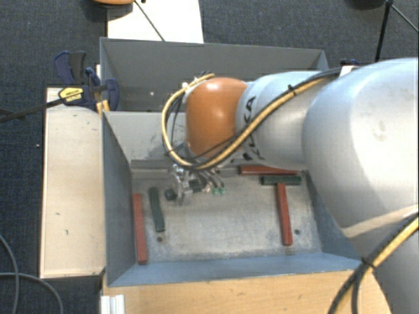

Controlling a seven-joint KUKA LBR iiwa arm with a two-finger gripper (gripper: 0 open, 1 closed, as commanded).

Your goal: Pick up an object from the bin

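Left of the gripper (pixel 186 190), dark green stick (pixel 156 209) beside red stick (pixel 139 227).

Black letters stand on the white arm (pixel 288 133), at 3 o'clock from its orange cover (pixel 209 113); a cable (pixel 288 95) crosses them, so no word reads whole.

3 red sticks (pixel 139 227), 2 dk green sticks (pixel 157 209)

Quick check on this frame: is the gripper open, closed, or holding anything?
Gripper: cannot be told. It hangs under the arm's orange cover, just right of a dark green stick on the bin floor.
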